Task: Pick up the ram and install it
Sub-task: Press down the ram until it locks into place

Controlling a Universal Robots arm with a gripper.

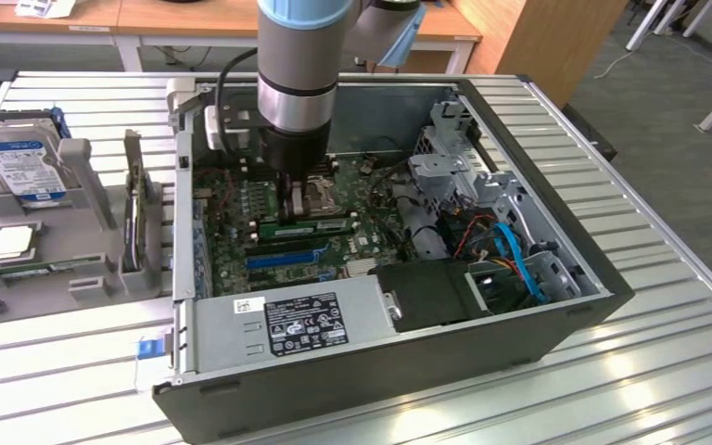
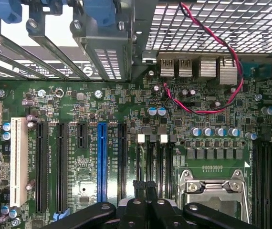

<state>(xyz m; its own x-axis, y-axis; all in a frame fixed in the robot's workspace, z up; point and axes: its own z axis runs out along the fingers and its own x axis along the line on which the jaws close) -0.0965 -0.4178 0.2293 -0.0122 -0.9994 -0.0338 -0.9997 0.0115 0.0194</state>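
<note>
The ram [image 1: 312, 226] is a thin green stick standing on edge in a black memory slot on the motherboard [image 1: 238, 199], inside the open computer case [image 1: 578, 311], just beside the CPU socket [image 1: 319, 193]. My gripper [image 1: 294, 211] reaches straight down into the case, its tips at the ram's upper edge near the stick's end towards the exterior view's left. I cannot tell whether they touch it. In the wrist view the black fingertips [image 2: 138, 185] are pressed together and my gripper [image 2: 144, 187] is shut with nothing between them, over the black memory slots [image 2: 151, 162] next to the CPU socket [image 2: 212, 188].
A long blue slot [image 1: 285, 260] [image 2: 102, 162] lies near the ram. A power supply [image 1: 312, 320], a drive cage [image 1: 455, 176] and blue cables [image 1: 523, 264] crowd the case. A red and black wire [image 2: 222, 52] loops over the board. A hard drive [image 1: 22, 162] stands in a grey holder outside.
</note>
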